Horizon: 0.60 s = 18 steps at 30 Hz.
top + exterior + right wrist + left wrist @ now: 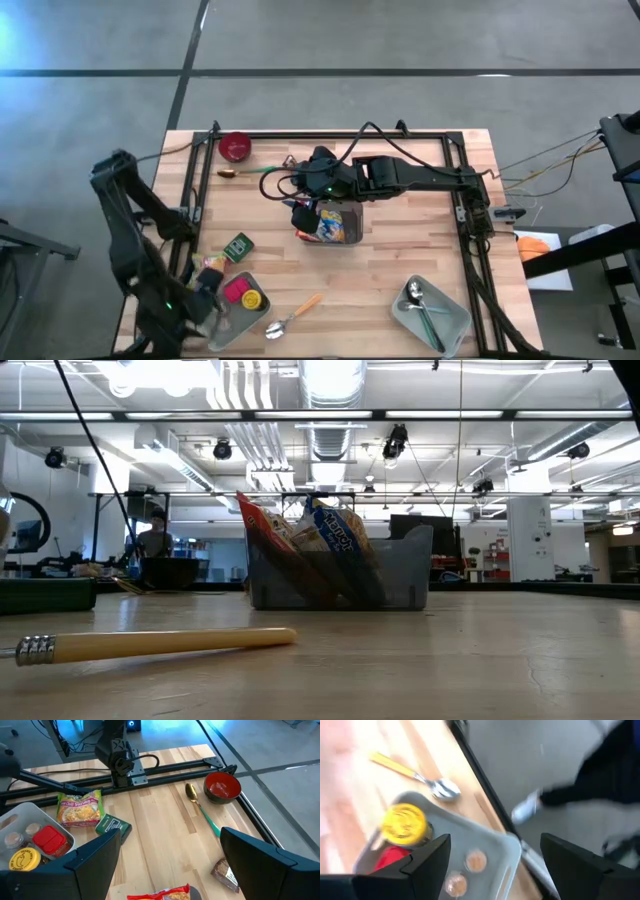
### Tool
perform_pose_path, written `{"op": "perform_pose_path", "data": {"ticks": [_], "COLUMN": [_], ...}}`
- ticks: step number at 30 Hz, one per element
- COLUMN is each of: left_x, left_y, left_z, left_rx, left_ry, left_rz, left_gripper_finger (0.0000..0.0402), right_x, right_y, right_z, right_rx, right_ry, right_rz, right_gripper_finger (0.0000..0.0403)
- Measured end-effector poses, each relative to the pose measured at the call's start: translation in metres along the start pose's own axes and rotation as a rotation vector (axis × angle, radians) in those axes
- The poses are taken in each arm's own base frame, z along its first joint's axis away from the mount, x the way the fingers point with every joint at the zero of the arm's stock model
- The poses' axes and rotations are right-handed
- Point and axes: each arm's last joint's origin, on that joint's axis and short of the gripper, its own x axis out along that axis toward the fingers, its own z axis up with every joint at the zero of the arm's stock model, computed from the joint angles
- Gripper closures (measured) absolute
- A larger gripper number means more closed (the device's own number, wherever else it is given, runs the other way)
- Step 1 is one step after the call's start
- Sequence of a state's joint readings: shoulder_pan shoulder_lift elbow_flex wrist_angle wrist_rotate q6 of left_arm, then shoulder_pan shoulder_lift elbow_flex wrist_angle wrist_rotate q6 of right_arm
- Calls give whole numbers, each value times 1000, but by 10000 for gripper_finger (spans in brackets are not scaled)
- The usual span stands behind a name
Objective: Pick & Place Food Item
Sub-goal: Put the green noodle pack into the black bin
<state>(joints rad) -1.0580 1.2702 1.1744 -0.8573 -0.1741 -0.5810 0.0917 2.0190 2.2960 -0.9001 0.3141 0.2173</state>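
Observation:
A grey tray (485, 845) at the table's near left holds a yellow-lidded can (404, 823), a red pack (390, 857) and two small brown-topped jars (476, 861). My left gripper (492, 865) hangs open above that tray (238, 310), holding nothing; in the high view it (205, 288) stands at the tray's left end. A noodle packet (80, 807) and a green box (112, 827) lie flat on the table beside the tray. My right gripper (170, 865) waits open above a grey bin (338, 226) of snack bags (335, 545) at mid-table.
A yellow-handled spoon (295, 315) lies right of the left tray. A red bowl (235, 147) and a green-handled spoon (245, 172) sit at the far left. A second tray (432, 312) with spoons is near right. A person's shoe (525, 810) shows on the floor beyond the table edge.

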Motion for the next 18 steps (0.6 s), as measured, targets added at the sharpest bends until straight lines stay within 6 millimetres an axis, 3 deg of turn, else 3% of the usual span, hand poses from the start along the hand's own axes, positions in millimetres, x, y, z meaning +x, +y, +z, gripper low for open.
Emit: {"op": "perform_pose_path", "data": {"ticks": [8,13,18], "left_x": [-58,-78,-87], "left_y": [30,60,90], "left_z": [0,-2,-1], "left_rx": [-220,-358,-462], "left_ry": [-319,-392,-410], "left_rz": [155,267,391], "left_gripper_finger": [90,90,90], "right_x": [0,0,1], "right_y": [0,0,-1], "right_z": [0,0,9], "right_rx": [0,-5,-240], "right_ry": [0,0,-82], "right_rz": [0,0,1], "right_gripper_finger": [64,64,64]}}
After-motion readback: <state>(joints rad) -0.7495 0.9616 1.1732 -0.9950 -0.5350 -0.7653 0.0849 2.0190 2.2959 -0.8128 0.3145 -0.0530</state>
